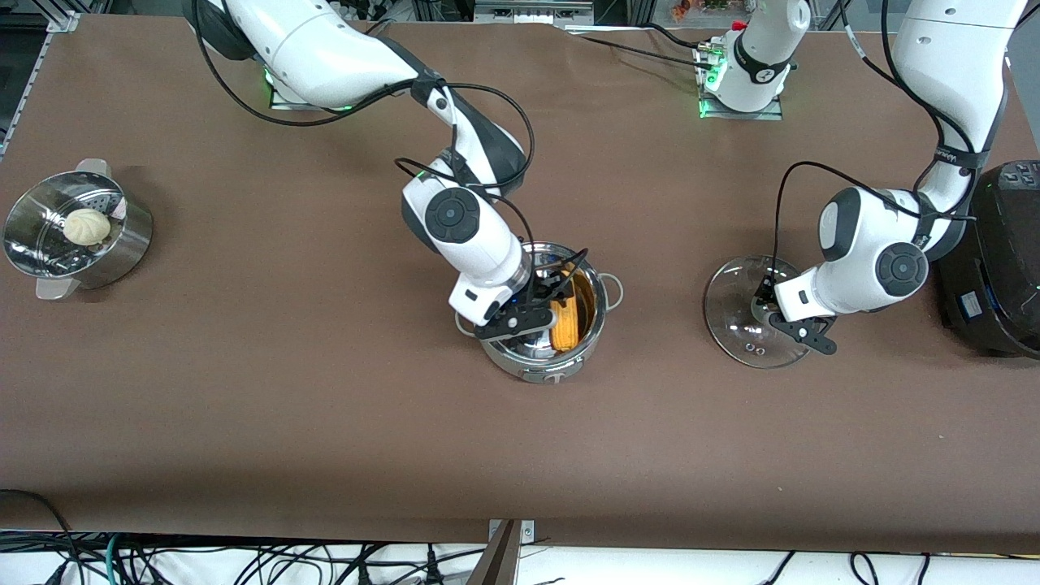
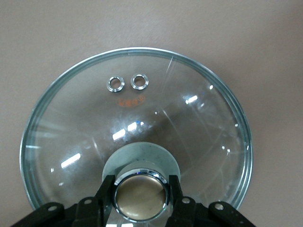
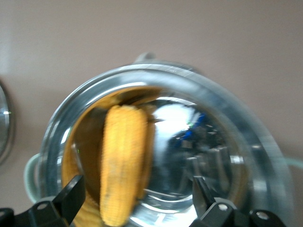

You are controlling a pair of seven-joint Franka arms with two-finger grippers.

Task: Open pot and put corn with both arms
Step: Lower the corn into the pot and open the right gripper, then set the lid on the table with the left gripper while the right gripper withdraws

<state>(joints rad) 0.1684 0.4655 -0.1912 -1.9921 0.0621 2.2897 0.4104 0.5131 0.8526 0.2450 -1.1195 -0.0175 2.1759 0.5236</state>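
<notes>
pot: mid-table, uncovered, shiny steel, pale loop handle showing on the side toward my left arm's end. Same pot fills my right wrist view, rim and mirror-like floor visible.
corn: inside the pot, lying against the wall on the side toward my left arm's end, its yellow reflected on the steel. In my right wrist view it's a long yellow cob, one end up near the rim, other end down on the floor.
lid: clear glass, flat on the table between the pot and the black cooker, well apart from the pot. Two small steam holes near its rim, the part nearest the front camera. Left wrist view shows most of the disc, pale collar and chrome knob in the middle.
right gripper: mine, over the pot's mouth, jaws spread wide, nothing in them. The corn sits free between and below the fingers.
left gripper: mine, down at the lid. Fingers flank the knob on both sides, pressed close against it. I have hold of the knob.
steamer basket: at my right arm's end of the table, perforated steel, white bun in it.
black cooker: at my left arm's end, just beside my left arm's wrist.
</notes>
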